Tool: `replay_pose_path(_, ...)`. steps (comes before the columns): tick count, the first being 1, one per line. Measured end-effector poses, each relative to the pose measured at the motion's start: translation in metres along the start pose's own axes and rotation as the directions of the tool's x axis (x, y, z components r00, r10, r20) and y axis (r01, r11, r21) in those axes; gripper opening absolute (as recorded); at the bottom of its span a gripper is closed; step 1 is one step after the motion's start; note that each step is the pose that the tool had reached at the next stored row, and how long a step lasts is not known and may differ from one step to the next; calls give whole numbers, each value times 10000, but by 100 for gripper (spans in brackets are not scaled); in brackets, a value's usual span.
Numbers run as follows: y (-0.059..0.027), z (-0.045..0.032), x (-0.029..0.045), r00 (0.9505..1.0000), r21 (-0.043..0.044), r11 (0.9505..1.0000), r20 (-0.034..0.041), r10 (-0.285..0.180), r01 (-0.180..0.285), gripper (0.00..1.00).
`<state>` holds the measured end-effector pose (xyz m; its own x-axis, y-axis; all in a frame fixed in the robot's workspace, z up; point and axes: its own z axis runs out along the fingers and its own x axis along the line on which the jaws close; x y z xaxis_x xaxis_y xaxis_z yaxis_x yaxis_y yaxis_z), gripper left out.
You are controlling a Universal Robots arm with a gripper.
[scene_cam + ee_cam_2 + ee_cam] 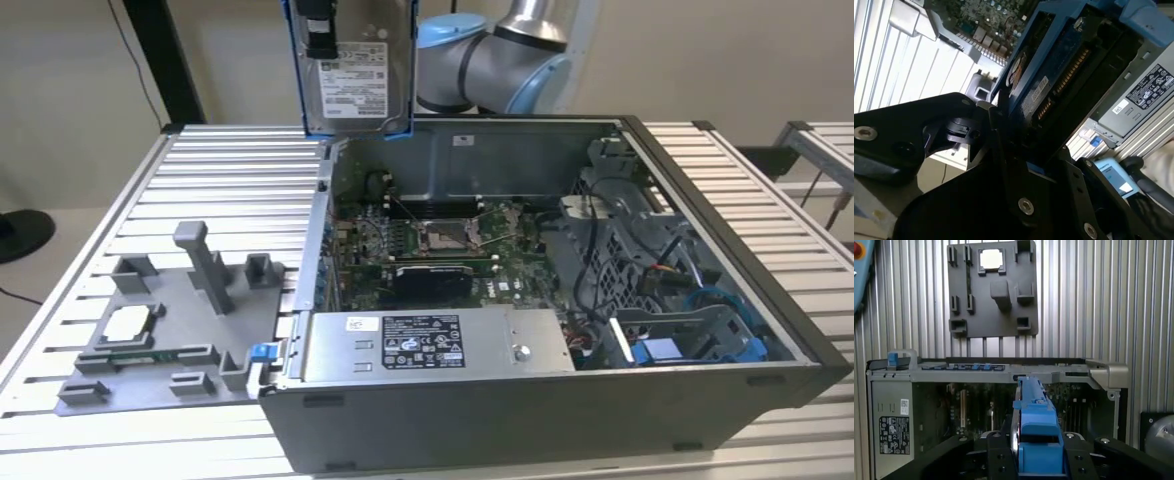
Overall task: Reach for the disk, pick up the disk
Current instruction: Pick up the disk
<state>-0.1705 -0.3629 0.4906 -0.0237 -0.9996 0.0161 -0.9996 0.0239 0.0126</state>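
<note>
The disk [358, 85] hangs upright in the air above the back left corner of the open computer case [561, 400]. It is silver with a white label and a blue bracket along its edges. My gripper [318, 32] is shut on the disk from above. In the first wrist view the disk's blue edge [1035, 415] sits clamped between the black fingers [999, 455], high over the case. The second wrist view shows the disk's dark underside and connector [1059, 85] held in the gripper [1004, 130].
The case holds a motherboard [441, 240], a power supply [427, 345] and a drive cage [681, 335]. At the exterior view's left, on the slatted metal table [227, 160], lies a grey holder with upright posts [174, 320] bearing a small square chip [130, 320].
</note>
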Motion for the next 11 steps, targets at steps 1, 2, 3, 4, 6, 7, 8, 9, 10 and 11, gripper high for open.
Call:
replay_pose_path(1,-25,0,0,10000,0,10000,0,0,0,0)
replay_pose_path(2,-53,-1,-1,10000,-1,10000,0,0,0,0)
replay_pose_path(3,-78,-1,-1,10000,-1,10000,0,1,-1,0)
replay_pose_path(4,-103,-1,-1,10000,-1,10000,0,0,0,0)
replay_pose_path(6,-155,-2,-2,10000,-1,10000,1,-2,2,0)
replay_pose_path(7,-182,-2,-2,10000,-2,10000,0,-2,2,0)
replay_pose_path(8,-207,-3,-3,10000,-3,10000,0,-2,2,0)
replay_pose_path(9,-233,-3,-3,10000,-2,10000,0,-1,1,0)
replay_pose_path(10,-259,-4,-4,10000,-3,10000,-1,-1,1,0)
replay_pose_path(11,-288,-4,-4,10000,-4,10000,-1,-2,2,0)
